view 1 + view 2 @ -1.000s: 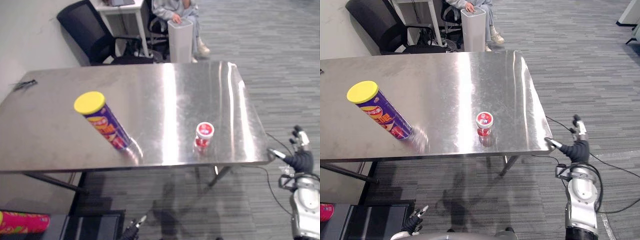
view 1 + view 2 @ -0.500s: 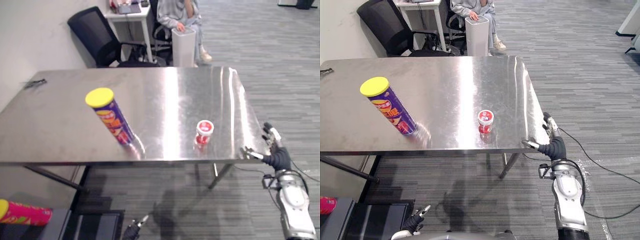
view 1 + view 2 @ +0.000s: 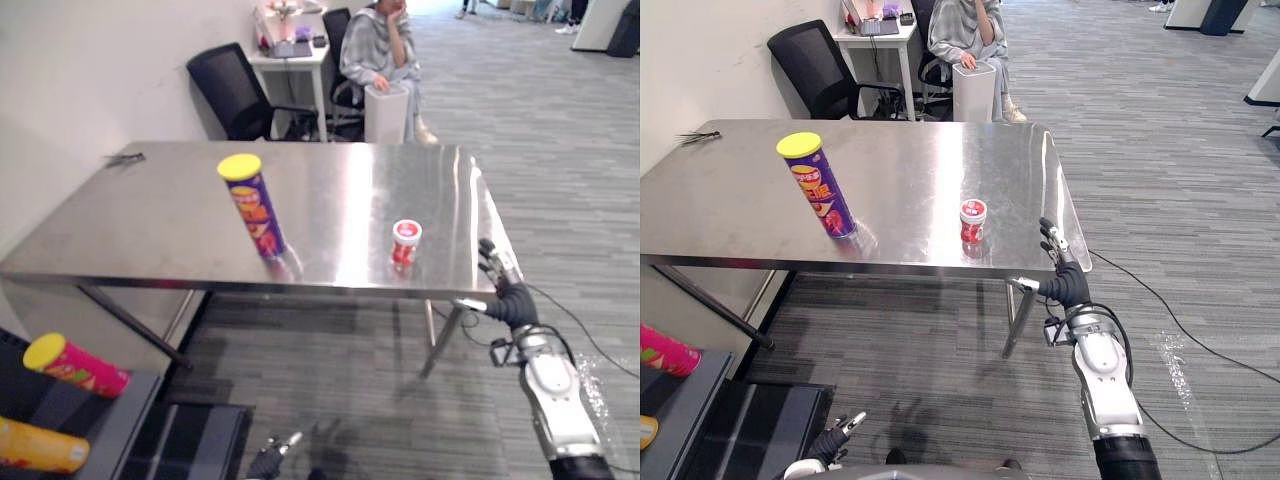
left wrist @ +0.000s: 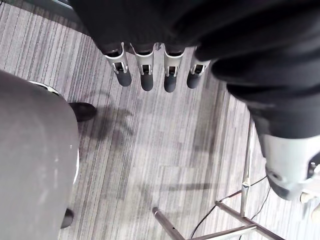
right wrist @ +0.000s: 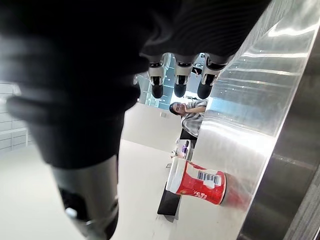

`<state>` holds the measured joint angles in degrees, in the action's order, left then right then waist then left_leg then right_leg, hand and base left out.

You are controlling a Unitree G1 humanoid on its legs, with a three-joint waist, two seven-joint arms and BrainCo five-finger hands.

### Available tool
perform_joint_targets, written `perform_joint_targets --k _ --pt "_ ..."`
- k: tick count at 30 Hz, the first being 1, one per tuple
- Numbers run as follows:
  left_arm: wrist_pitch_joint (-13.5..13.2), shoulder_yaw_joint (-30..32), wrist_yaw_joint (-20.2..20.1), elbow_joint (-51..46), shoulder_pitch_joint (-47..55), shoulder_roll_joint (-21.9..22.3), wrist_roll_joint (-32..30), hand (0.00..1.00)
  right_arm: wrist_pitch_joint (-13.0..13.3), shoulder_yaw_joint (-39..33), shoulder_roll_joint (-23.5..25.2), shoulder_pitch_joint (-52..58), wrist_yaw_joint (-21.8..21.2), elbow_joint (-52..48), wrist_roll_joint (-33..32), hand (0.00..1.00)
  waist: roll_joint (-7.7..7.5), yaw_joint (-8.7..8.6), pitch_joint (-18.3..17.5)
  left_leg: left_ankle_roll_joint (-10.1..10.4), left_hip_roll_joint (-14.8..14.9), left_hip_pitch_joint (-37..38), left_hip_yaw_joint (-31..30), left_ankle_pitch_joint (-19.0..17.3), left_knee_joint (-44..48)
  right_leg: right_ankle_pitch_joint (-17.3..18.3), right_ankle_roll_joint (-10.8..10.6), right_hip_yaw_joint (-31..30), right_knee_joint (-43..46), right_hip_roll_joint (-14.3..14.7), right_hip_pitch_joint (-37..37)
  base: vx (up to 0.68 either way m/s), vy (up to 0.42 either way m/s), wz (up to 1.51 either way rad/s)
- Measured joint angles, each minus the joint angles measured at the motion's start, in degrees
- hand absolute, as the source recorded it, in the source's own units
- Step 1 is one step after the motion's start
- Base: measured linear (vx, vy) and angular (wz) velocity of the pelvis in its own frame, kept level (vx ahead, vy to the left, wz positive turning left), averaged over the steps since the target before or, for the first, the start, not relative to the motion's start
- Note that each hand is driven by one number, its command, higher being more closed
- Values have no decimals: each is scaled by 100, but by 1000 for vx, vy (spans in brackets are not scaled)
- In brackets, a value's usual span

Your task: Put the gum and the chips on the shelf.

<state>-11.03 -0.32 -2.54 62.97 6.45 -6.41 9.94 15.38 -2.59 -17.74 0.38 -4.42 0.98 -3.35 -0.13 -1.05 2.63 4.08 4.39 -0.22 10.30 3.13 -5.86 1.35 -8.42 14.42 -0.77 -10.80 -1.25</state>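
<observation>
A tall purple chips can with a yellow lid [image 3: 256, 205] and a small red gum tub with a white lid [image 3: 405, 243] stand closed, well apart, on the shiny steel counter [image 3: 150, 220]; their contents are hidden. The right robot hand [image 3: 503, 290] hangs by the counter's right front corner, fingers straight, grasping nothing. The left robot hand [image 4: 145, 75] is released, low over the floor. A pink can with a yellow lid [image 3: 75, 365] and an orange can [image 3: 40, 450], cut off at the edge, lie on the dark shelf [image 3: 120, 425].

Steel table [image 3: 150, 230] carries the purple chips can [image 3: 254, 205] upright, with the red gum tub [image 3: 405, 243] well apart to its right.
</observation>
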Motion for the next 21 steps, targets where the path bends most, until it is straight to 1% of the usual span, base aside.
perform_joint_targets --k 1,2,7,10,12,13,15,17,21 --pt "0 2 0 -1 5 0 0 0 0 21 0 -19 28 7 0 0 0 -1 0 0 2 -20 -7 0 0 0 0 -7 -3 4 8 -98 6 12" --pt "1 5 1 -4 6 0 0 0 0 45 0 -48 38 19 0 0 39 -1 -25 0 16 -61 -16 0 0 0 0 -24 -12 5 31 -56 6 8" --pt "3 20 11 -18 7 -4 0 0 -33 79 104 -248 166 321 2 0 29 14 -33 0 -5 -146 -22 0 1 -6 -3 -85 -12 -6 96 12 7 2" --pt "6 24 41 -27 6 -3 0 0 -51 70 119 -340 275 471 -1 0 28 25 -45 8 -23 -133 -52 48 17 -92 -28 -91 -17 -6 57 104 2 4" --pt "9 31 55 -28 4 -6 -1 0 -51 60 197 -416 303 507 -13 0 30 21 -46 -64 -51 -122 -73 93 38 -102 -29 -88 -19 2 42 144 -6 4" --pt "31 42 61 -28 4 -9 -2 0 -52 56 258 -475 331 600 -93 0 25 9 -43 -64 -63 -98 -108 92 39 -102 -30 -73 -53 5 -16 130 -9 9" --pt "39 57 112 -31 3 -6 -4 0 -97 27 333 -541 410 690 -138 0 22 25 -43 -62 -70 -55 -144 91 39 -102 -30 -52 -113 8 -105 103 -17 8" --pt "40 61 132 -60 -2 -4 -3 0 -99 14 348 -592 434 691 -166 0 24 82 -43 -59 -59 -44 -147 89 39 -101 -30 -49 -116 23 -117 56 -20 2" --pt "45 62 171 -140 9 -3 -4 0 -100 -132 466 -651 471 793 -166 0 22 124 -42 -43 -49 -4 -152 77 39 -99 -30 -46 -115 33 -154 -12 -2 0"
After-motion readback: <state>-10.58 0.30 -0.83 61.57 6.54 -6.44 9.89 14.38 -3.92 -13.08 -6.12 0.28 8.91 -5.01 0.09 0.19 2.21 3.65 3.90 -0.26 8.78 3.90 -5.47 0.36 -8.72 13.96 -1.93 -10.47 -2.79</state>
